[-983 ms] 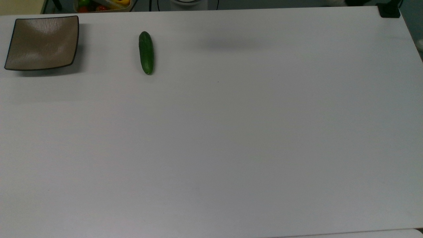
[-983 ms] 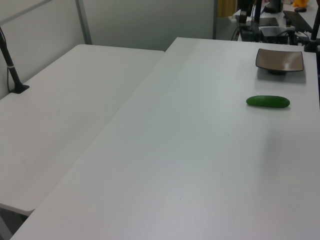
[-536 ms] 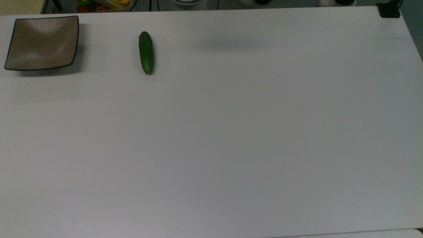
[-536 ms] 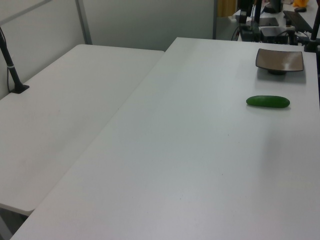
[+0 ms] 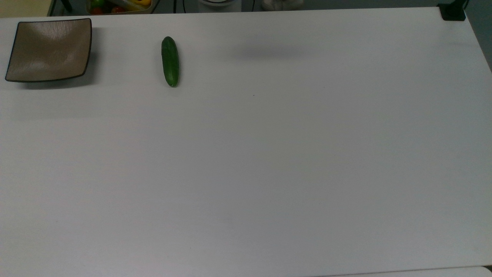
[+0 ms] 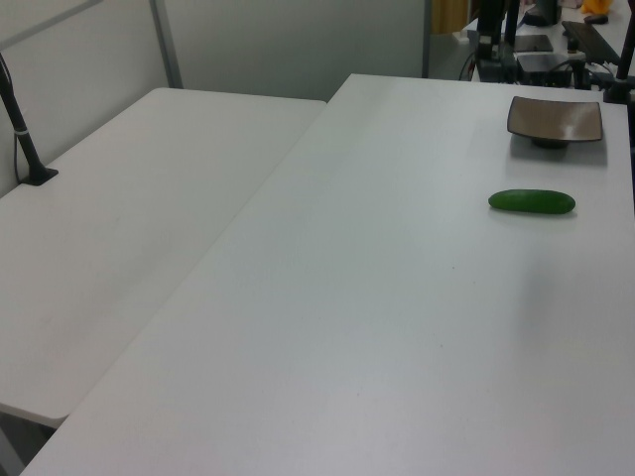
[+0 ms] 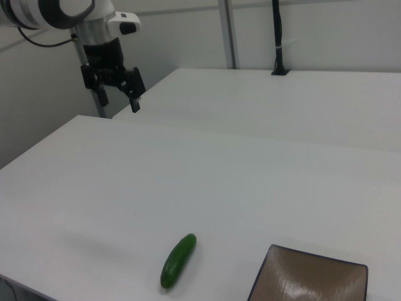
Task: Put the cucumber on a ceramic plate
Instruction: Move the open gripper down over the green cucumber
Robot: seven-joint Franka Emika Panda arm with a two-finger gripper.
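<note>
The gripper [image 7: 119,98] hangs high over the table's far side in the right view, fingers spread apart, holding nothing. Well below, the dark green cucumber [image 7: 178,260] lies flat on the white table [image 7: 188,188], rounded ends, smooth skin. The ceramic plate [image 7: 307,279] sits apart at the right view's right, bare. Wide open tabletop all around.

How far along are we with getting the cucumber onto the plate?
Nothing is done yet. The cucumber lies on the table, apart from the bare ceramic plate. The gripper hangs open and high, holding nothing. Approach, grasp, carry and placement all remain.
</note>
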